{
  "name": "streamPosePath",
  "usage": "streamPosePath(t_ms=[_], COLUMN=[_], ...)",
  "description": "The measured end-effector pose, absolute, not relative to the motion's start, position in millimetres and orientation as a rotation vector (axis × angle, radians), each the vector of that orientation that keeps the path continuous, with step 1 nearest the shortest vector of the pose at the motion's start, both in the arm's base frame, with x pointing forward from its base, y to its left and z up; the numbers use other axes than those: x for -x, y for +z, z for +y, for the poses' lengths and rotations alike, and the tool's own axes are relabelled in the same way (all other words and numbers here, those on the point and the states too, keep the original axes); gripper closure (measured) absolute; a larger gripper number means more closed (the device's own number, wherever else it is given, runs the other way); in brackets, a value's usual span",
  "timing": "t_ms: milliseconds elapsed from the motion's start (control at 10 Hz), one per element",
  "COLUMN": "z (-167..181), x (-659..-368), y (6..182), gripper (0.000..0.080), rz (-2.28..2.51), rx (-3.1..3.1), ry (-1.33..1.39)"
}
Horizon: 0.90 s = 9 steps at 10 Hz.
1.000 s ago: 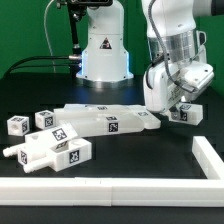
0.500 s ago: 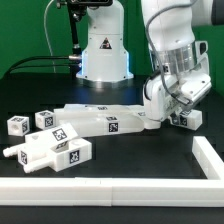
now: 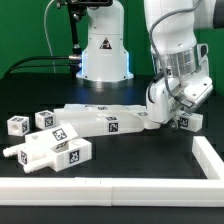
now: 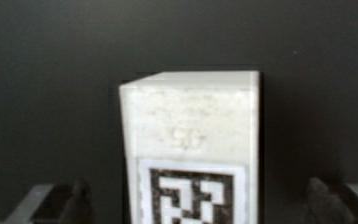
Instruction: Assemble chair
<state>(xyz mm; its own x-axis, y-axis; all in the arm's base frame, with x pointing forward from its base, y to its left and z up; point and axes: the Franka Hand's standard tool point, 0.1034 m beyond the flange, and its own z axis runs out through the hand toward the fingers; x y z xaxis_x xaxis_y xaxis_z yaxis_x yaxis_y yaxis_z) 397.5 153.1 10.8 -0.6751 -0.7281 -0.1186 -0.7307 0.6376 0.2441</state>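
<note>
My gripper (image 3: 172, 112) hangs low over the table at the exterior view's right, open. A small white tagged chair block (image 3: 188, 121) is right beside it. In the wrist view that block (image 4: 194, 110) stands between my fingers (image 4: 55, 202), with a dark gap on each side, and my gripper (image 4: 194, 205) does not touch it. A long flat white chair piece (image 3: 100, 120) with tags lies in the middle, its end next to my gripper. More tagged chair parts (image 3: 55, 150) lie at the front left. Two small tagged cubes (image 3: 17, 124) sit at the far left.
A long low white rail (image 3: 100, 188) runs along the front and turns up the right side (image 3: 210, 155). The robot base (image 3: 103, 55) stands at the back with cables to its left.
My arm has dropped slightly. The small block by my gripper sits a little lower in the picture.
</note>
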Motion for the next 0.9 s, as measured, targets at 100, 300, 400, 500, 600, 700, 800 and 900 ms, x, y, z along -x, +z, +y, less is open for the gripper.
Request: streamPosePath(t_ms=[100,300,400,500,600,700,800,900], z=[150.6,138.2,135.2,136.7,136.1,135.8,133.4,119.7], x=[-406.4,-427.2,-434.3,-435.6,-434.0,-433.9,-433.0,-431.4], y=[23.9,54.1,64.3,66.5,63.9,63.7,61.0,51.6], gripper=[0.0160,0.0152,0.0152,0.0151,0.0151,0.0151,0.0151,0.0151], rz=[2.805,2.719,2.690,2.678,2.684,2.684,2.676,2.587], rx=[1.258,1.280,1.296,1.321,1.319,1.320,1.344,1.517], ry=[0.423,0.390,0.382,0.380,0.382,0.381,0.379,0.396])
